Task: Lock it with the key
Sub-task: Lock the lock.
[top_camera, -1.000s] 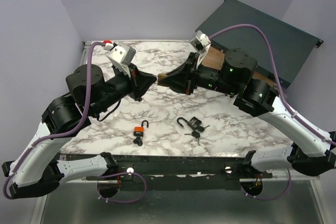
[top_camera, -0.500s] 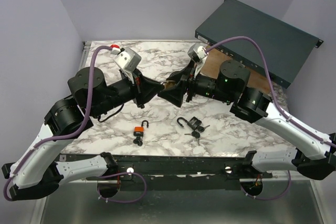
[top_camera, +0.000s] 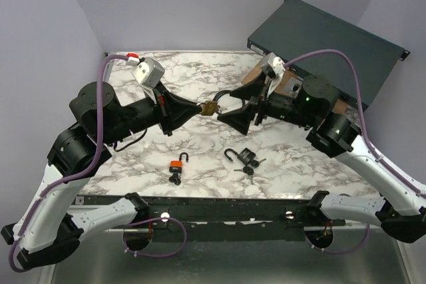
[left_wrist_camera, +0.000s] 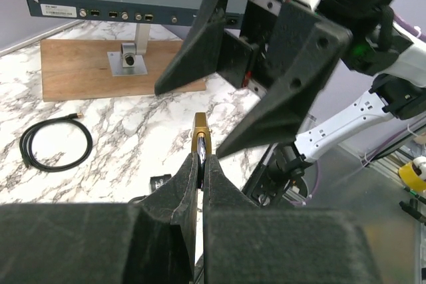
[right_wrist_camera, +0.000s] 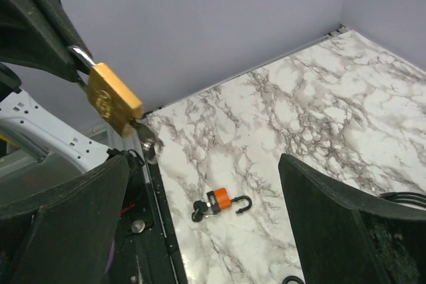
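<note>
The left gripper (top_camera: 199,106) is shut tight on a brass padlock (top_camera: 210,108) and holds it in the air above the middle of the worktop (top_camera: 200,71). In the left wrist view the two fingers pinch the padlock's shackle, and its brass body sticks out past the fingertips. In the right wrist view the padlock hangs tilted, with a small silver piece at its lower end; I cannot tell whether that piece is a key.

The right gripper (top_camera: 220,107) faces the left one from the other side, its fingers spread wide. The padlock sits just in front of the fingertips, and they do not grip it.

Two more padlocks lie near the front edge of the worktop. An orange padlock (top_camera: 177,164) lies left of centre with its shackle open and dark keys touching its near end. A black padlock (top_camera: 247,157) lies just right of centre, also with its shackle open, and its keys (top_camera: 247,171) lie just beside it.

At the back right corner a wooden board (left_wrist_camera: 86,68) lies flat with a small metal bracket (left_wrist_camera: 130,58) standing on it. A dark flat box (top_camera: 333,44) with ports along its front stands behind the board. A coiled black cable (left_wrist_camera: 56,144) lies on the marble near the board.
</note>
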Available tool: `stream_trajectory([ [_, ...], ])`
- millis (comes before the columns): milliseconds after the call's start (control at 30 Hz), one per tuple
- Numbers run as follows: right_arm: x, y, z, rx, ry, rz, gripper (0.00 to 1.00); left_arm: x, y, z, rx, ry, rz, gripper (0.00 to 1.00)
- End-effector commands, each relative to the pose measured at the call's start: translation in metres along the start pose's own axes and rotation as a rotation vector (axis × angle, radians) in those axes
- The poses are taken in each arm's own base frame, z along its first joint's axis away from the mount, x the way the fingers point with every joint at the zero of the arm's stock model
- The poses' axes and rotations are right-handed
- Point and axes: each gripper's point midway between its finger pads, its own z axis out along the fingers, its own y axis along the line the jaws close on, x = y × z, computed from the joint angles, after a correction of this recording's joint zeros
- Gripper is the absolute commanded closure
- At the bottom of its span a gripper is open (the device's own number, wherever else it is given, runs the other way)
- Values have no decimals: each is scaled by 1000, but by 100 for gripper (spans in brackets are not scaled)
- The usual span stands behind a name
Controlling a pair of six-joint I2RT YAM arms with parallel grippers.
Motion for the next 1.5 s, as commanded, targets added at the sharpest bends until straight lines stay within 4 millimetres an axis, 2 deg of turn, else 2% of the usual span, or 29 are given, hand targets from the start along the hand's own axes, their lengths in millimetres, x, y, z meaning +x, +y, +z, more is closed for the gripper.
stream_trajectory([
  [0, -1, -6, -16, -170, 8, 19, 6, -9, -12, -10, 82, -21, 43, 100],
  [67, -6, -9, -23, -234, -9, 33, 6, -8, -13, -10, 108, -18, 54, 100],
  [167, -13, 2, -28, -351, -28, 22, 8, -5, -13, -8, 151, -15, 39, 100],
  [300, -18, 9, -25, -433, -44, 19, 9, -6, -15, -6, 196, -18, 18, 100],
  [467, -23, 22, -24, -560, -57, 53, 15, -8, -15, -6, 227, -29, -2, 100],
  [667, -25, 23, -20, -596, -53, 77, 22, -11, -19, -5, 281, -43, -11, 100],
  [1000, -28, 22, -17, -598, -58, 130, 38, -14, -10, 3, 258, -49, -37, 100],
  [1267, -25, 22, -17, -606, -48, 157, 39, -16, -4, 9, 243, -54, -54, 100],
  [1467, -20, 19, -15, -587, -36, 164, 43, -17, -2, 11, 237, -55, -62, 100],
])
